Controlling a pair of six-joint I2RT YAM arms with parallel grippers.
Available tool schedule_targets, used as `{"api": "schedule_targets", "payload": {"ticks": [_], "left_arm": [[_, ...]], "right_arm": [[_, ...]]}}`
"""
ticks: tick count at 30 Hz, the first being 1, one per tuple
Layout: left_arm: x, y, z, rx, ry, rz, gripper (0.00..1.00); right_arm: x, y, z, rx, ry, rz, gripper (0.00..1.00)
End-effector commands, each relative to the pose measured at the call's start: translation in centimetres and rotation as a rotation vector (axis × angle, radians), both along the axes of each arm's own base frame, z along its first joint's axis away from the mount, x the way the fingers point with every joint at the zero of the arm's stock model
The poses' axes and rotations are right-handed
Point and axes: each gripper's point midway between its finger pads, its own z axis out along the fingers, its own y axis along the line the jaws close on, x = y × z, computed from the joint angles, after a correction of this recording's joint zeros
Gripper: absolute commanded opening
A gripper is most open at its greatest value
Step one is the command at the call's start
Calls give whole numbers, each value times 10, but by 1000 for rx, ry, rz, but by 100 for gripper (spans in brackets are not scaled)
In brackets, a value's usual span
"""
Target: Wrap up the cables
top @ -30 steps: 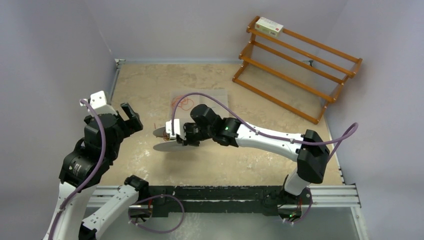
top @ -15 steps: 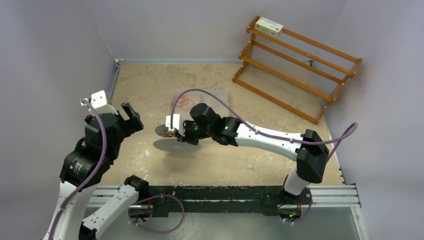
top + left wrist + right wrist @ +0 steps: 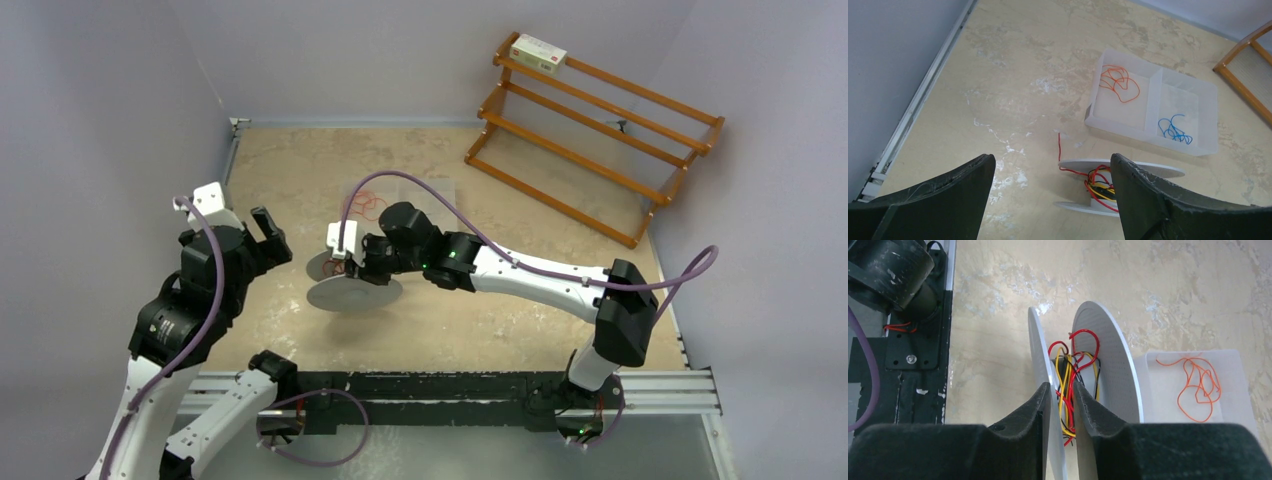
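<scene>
Black fingers of the left claw (image 3: pixel 1052 159) stood spread wide, holding nothing. Ahead of it, slightly to its right, we saw the white plastic two-disc spool (image 3: pixel 1128 168) with red, yellow and black cables (image 3: pixel 1064 390) on its core. The right claw (image 3: pixel 1062 386) straddled one disc's rim, jaws slightly apart; whether it pinched, we could not tell. Beyond that claw lay a clear two-compartment tray (image 3: pixel 1128 131) holding a red-orange cable (image 3: pixel 1118 84) and a blue cable (image 3: pixel 1174 130).
</scene>
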Motion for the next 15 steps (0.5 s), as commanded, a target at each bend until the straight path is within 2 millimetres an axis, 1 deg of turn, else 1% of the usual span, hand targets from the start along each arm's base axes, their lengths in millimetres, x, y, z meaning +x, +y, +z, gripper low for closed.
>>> {"api": "schedule_targets", "payload": {"ticks": [1, 3, 6, 10, 15], "left_arm": [[8, -6, -6, 4, 5, -24, 85], [8, -11, -14, -11, 22, -35, 85], [9, -24, -35, -56, 74, -74, 85], [7, -36, -60, -107, 133, -99, 84], [5, -51, -78, -153, 184, -153, 84]], "right_arm": [[5, 11, 42, 108, -55, -5, 27], [5, 10, 41, 107, -55, -4, 27], [4, 10, 38, 100, -48, -3, 27], [1, 9, 32, 91, -34, 3, 27], [-1, 7, 31, 88, -24, 11, 28]]}}
